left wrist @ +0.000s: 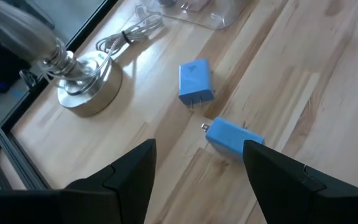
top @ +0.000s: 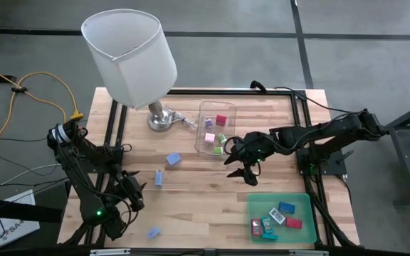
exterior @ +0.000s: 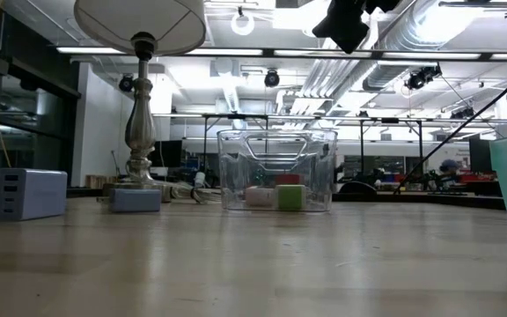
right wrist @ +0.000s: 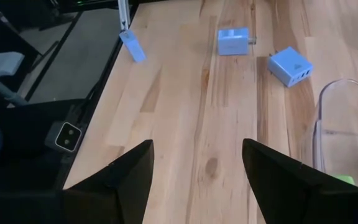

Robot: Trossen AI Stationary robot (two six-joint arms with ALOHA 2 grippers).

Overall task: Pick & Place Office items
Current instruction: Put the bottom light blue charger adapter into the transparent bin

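Note:
Three light blue office items lie flat on the wooden table: one (top: 173, 158), one (top: 158, 178) and one near the front edge (top: 153, 232). More pieces, pink, red and green, sit inside the clear box (top: 216, 128), and several lie in the green tray (top: 306, 203). My left gripper (top: 135, 186) hovers open just left of the middle blue piece; its wrist view shows two blue pieces (left wrist: 196, 81) (left wrist: 232, 138) ahead of the open fingers (left wrist: 199, 149). My right gripper (top: 240, 165) is open and raised, between the box and the tray (right wrist: 194, 146).
A table lamp with a white shade (top: 130, 50) stands on its metal base (top: 160, 119) left of the clear box, its cord coiled beside it (left wrist: 126, 38). Bare wood lies between the blue pieces and the tray. Black frame rails run along the table's edges (top: 112, 121).

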